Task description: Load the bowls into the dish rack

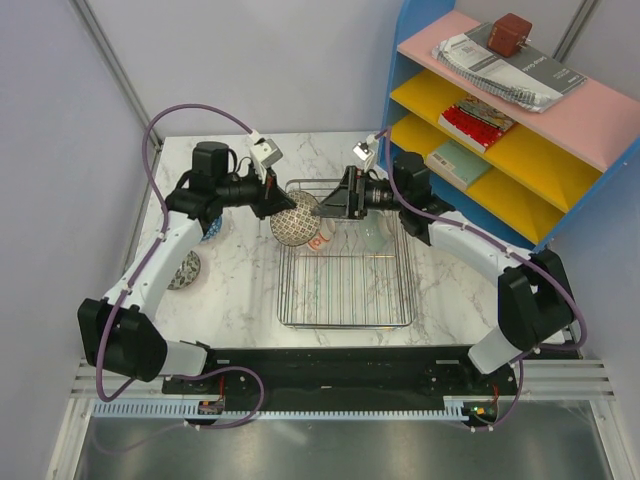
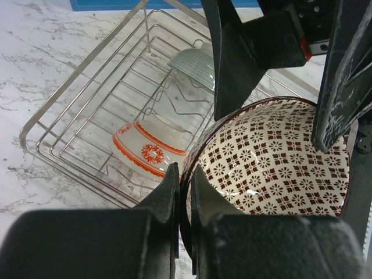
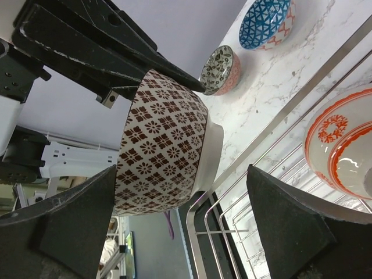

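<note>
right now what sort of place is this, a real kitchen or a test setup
Probably a robot test cell staged as a kitchen, not a home: plain white partition walls, a marble-look tabletop with a silver wire dish rack, and the left claw holding a brown-patterned ceramic bowl by its edge.

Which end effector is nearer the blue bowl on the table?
Left. The left end effector is right of the blue bowl; the right end effector is farther right, over the dish rack.
</note>
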Available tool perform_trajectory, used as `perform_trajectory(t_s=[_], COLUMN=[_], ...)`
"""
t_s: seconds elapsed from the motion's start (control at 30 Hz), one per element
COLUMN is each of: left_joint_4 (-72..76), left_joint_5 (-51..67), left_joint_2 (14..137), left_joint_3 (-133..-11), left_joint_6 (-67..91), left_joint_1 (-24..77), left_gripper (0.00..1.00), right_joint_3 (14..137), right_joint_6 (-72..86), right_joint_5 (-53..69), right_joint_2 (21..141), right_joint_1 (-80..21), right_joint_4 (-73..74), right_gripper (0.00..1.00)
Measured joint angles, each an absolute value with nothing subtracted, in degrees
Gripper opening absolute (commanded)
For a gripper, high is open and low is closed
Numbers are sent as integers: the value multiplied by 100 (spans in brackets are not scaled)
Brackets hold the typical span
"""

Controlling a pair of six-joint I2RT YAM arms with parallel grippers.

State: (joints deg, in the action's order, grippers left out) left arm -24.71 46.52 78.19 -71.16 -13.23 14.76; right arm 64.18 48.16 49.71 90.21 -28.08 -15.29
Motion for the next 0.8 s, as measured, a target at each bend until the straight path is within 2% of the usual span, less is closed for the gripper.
perform_trajectory(t_s=[0.17,0.8], left_joint_4=[-2414,-2117], left_joint_5=[4615,4318], left_joint_2=[7817,7778], left_joint_3=[-7059,-6860], left_joint_6=[-1326,-1332], left_joint_1=[1555,1789], left_gripper=[2,2], right_joint_3=[6436,6466], right_joint_6=[4777,5341], right_joint_5=[5054,5334], right_joint_2=[9168,9386], right_joint_1=[-2961,-3004], right_joint_4=[-1461,-1859], right_gripper=[98,87])
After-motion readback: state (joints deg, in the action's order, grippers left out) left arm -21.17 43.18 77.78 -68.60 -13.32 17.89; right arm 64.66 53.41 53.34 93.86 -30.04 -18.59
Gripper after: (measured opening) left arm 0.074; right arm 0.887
